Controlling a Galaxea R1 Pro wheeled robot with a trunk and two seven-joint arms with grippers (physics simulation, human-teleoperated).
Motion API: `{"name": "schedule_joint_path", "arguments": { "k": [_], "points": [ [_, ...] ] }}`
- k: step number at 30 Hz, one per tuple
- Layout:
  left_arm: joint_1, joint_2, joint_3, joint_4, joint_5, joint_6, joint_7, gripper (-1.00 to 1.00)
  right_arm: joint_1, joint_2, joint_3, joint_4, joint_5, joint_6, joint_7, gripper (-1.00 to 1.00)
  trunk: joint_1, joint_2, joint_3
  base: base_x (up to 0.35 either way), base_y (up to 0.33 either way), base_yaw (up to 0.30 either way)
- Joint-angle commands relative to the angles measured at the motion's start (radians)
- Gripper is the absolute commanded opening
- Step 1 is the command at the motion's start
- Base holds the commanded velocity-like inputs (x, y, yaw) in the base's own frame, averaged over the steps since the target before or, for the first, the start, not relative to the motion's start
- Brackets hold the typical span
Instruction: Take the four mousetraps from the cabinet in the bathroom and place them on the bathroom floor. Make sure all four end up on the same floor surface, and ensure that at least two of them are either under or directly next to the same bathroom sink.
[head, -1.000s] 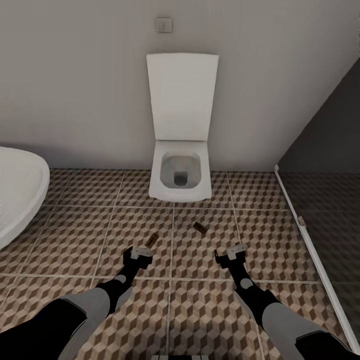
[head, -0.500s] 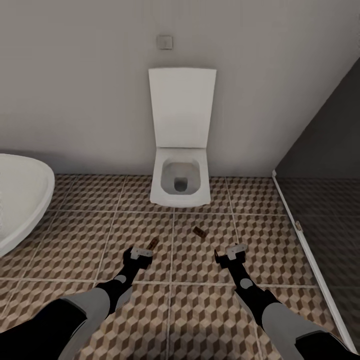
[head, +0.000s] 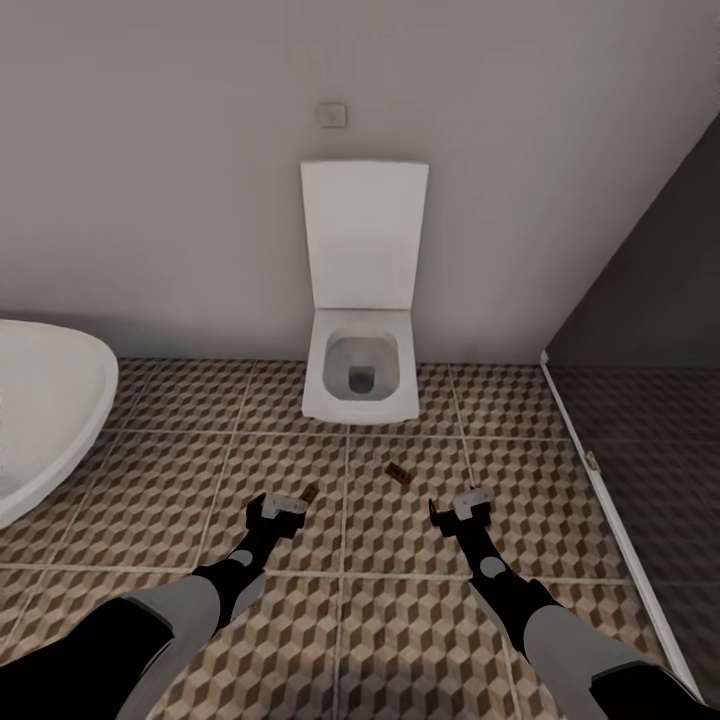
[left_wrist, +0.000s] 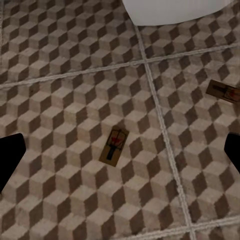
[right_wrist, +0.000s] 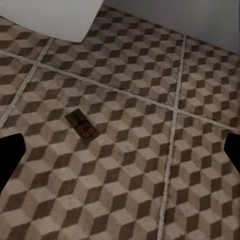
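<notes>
Bathroom floor (head: 150, 500) in cube tiles spreads under both arms; white toilet (head: 360, 385) with lid up against the wall ahead, white sink (head: 40, 420) edge off past the left arm. Both arms reach forward and low, wrists angled down at the tiles. Left gripper (head: 278, 508) fingers spread wide, empty; right gripper (head: 462, 508) likewise spread, empty. One mousetrap (head: 311, 492) lies flat just ahead of the left gripper, second mousetrap (head: 399, 472) ahead, between the grippers, nearer the toilet. Left wrist view gives both traps with red marks (left_wrist: 114, 146) (left_wrist: 223, 92); right wrist view gives one (right_wrist: 82, 126).
</notes>
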Motion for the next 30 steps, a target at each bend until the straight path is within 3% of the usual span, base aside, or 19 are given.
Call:
{"name": "schedule_joint_path", "arguments": {
  "k": [1, 30],
  "points": [
    [-0.001, -0.001, -0.009, 0.004, 0.006, -0.006, 0.003, 1.0, -0.001, 0.0, 0.002, 0.001, 0.01, -0.001, -0.009, 1.0, -0.004, 0.007, 0.004, 0.0, 0.0, 0.0],
    [-0.001, -0.002, -0.009, 0.004, 0.007, -0.004, 0.003, 1.0, -0.001, 0.0, 0.002, 0.001, 0.011, -0.001, -0.009, 1.0, -0.115, 0.21, 0.142, 0.0, 0.0, 0.0]
  ]
}}
